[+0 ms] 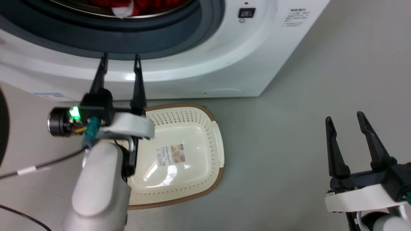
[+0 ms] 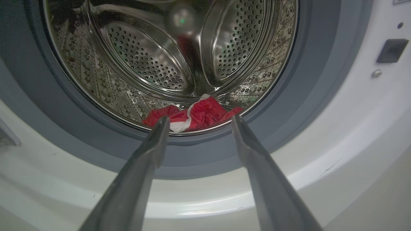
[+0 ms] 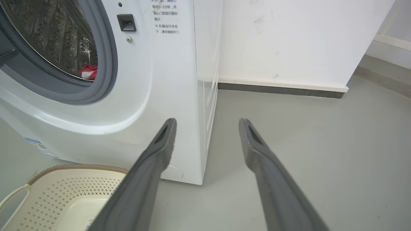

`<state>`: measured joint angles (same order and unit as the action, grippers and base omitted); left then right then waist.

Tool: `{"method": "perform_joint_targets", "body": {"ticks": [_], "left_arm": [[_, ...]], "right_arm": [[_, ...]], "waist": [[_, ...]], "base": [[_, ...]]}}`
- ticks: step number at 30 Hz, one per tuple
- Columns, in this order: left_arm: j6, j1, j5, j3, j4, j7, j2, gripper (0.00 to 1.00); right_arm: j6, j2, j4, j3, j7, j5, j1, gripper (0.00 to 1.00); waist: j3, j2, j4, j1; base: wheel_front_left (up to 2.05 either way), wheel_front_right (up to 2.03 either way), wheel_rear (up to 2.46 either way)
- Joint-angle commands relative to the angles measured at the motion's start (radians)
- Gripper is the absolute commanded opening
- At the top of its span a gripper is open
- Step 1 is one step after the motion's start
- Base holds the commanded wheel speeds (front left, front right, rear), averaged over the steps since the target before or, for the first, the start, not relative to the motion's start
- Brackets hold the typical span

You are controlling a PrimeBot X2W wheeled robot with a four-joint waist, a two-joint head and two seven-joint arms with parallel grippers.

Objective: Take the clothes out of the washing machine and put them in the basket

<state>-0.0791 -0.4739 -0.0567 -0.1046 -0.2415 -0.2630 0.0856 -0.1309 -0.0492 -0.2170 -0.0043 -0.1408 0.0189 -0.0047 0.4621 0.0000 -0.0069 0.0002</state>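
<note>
While the clothes [image 2: 205, 112] lie low at the front of the drum [image 2: 144, 64], just behind the grey seal [image 2: 321, 83], nothing is gripped yet. Red heap, white trim showing; number of pieces, cannot tell.

Left gripper [image 1: 121, 57]: fingers spread wide, empty, tips at the lower lip of the washer [image 1: 231, 64] opening, just outside it. Its wrist view looks straight between the fingers at the red heap, so I read it as lined up for a reach in. The spread looks enough to take a fold of fabric.

Basket [image 1: 179, 106]: on the floor [image 1: 289, 144] directly below the opening, far rim close to the washer front; touching or not, cannot tell. A paper label [image 1: 171, 155] lies on its bottom; no clothes in it. Placement makes sense: a garment drawn over the lip needs only lowering and release. The left forearm hangs over the basket's left part.

Right gripper [image 1: 344, 116]: fingers apart, empty, low and well off to the right over the floor, pointing past the washer's right corner. Likely parked there to leave the opening free for the left arm.

Stage: start of the reach; no clothes out. Next call: go in low over the seal and close on loose fabric. Risk: cloth may snag on the seal or trail over the basket rim.
</note>
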Motion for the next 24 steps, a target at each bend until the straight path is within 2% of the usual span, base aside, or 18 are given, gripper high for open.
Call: {"method": "perform_joint_targets", "body": {"ticks": [1, 7, 12, 24], "left_arm": [[0.012, -0.089, 0.002, 0.023, -0.069, -0.003, 0.028, 1.00], [0.043, -0.257, -0.003, 0.043, -0.238, -0.003, 0.083, 1.00], [0.052, -0.400, -0.010, 0.056, -0.378, 0.025, 0.123, 1.00], [0.107, -0.693, -0.020, 0.049, -0.637, 0.247, 0.225, 1.00]], "right_arm": [[0.000, -0.002, 0.018, 0.013, -0.016, 0.011, -0.034, 1.00], [0.000, -0.002, 0.064, 0.040, -0.042, 0.035, -0.072, 1.00], [0.000, -0.001, 0.106, 0.060, -0.066, 0.057, -0.096, 1.00], [0.000, -0.001, 0.172, 0.111, -0.101, 0.098, -0.138, 1.00]], "waist": [[0.070, 0.0000, -0.054, -0.0002], [0.116, 0.0000, -0.097, -0.0002], [0.144, 0.0000, -0.129, -0.0002], [0.186, 0.0000, -0.192, -0.0002]], "base": [[0.00, 0.00, 0.00], [0.00, 0.00, 0.00], [0.00, 0.00, 0.00], [0.00, 0.00, 0.00]]}}
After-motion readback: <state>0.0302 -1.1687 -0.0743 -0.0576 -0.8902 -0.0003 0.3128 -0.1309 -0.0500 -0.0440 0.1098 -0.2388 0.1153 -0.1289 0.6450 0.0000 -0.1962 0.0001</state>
